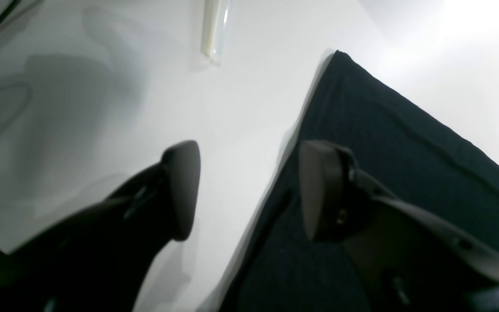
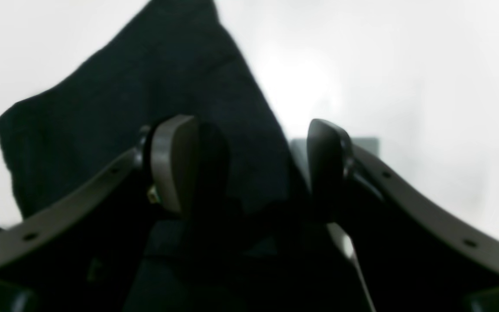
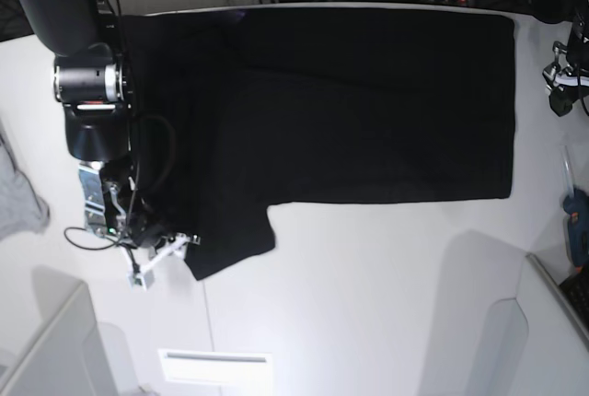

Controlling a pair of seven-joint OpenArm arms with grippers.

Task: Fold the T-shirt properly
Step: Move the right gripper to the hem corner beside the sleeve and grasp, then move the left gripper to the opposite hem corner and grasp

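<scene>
Base view: T-shirt [image 3: 368,101] sleeve partly behind right arm [image 3: 87,92]

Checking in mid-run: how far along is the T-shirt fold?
Done: the T-shirt lies with its far side and far sleeve folded in, plain side up, on the table. In hand: the right tool is open at the sleeve, and the left tool is open high over the shirt's edge near a corner; neither grips cloth. Left: the near side's fold and the folds after it; that sleeve sticks out unfolded.
</scene>
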